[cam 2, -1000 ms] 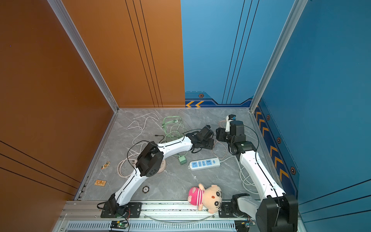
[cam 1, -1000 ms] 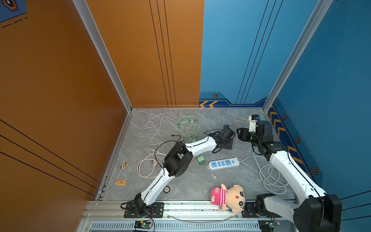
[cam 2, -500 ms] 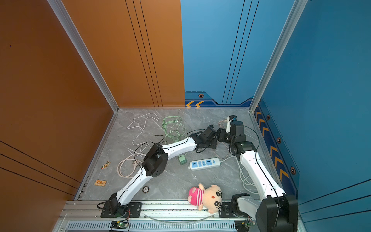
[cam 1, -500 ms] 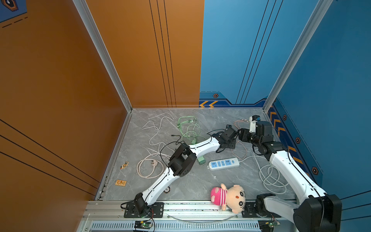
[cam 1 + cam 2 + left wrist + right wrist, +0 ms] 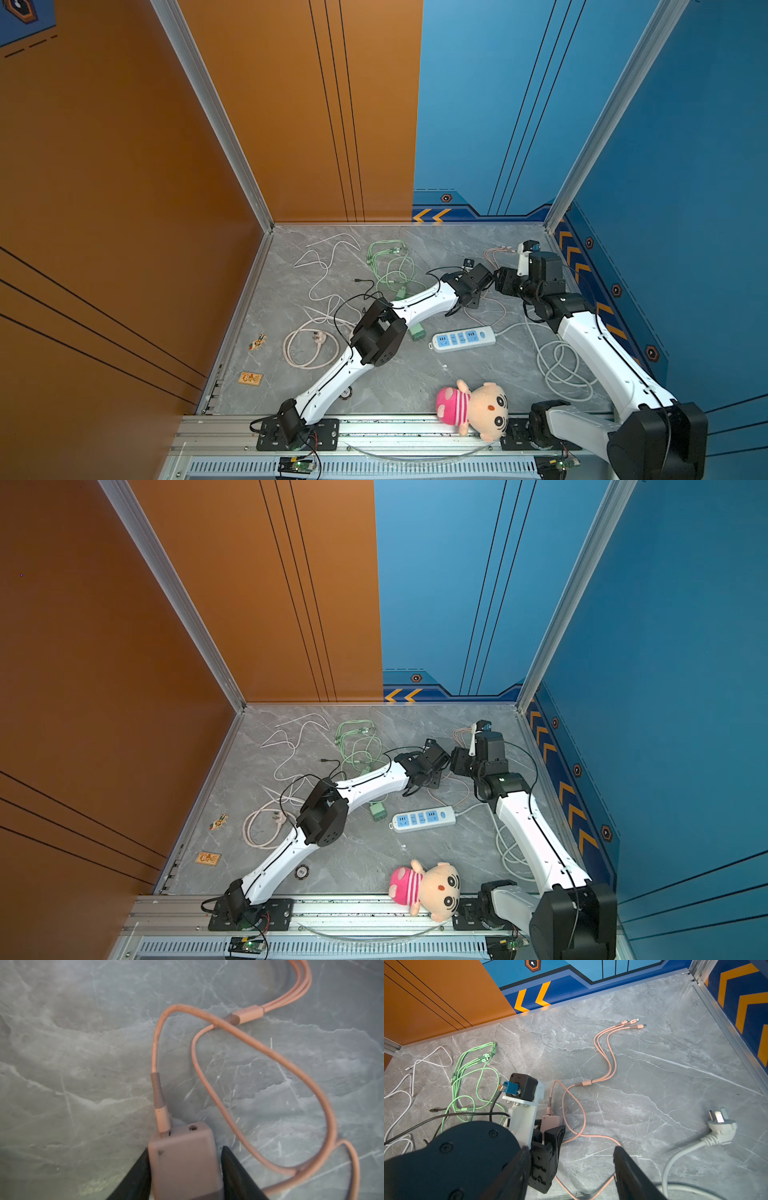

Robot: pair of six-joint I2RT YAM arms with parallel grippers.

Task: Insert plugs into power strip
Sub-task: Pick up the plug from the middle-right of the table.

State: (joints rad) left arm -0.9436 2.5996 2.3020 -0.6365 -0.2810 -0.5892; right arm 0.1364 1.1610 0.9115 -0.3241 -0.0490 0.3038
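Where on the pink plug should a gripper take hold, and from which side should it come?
Grip the pink plug across its two flat side faces, coming from the end opposite the face where the pink cable enters. Those sides are parallel and bare, leaving the cable free; the left gripper straddles them this way.

This is a robotics lab test cell: tall orange panels [image 5: 124, 166] and blue panels [image 5: 478, 104], framed by aluminium posts [image 5: 216, 124], box in a grey marble-look table [image 5: 415, 374]. A left arm [image 5: 419, 303] and a right arm [image 5: 594, 345] are bolted to an aluminium rail [image 5: 395, 432] along its near edge, with a bare circuit board [image 5: 296, 465] below. Staged props lie scattered: a power strip [image 5: 463, 338], loose cables [image 5: 390, 270] and a plush doll [image 5: 478, 409].
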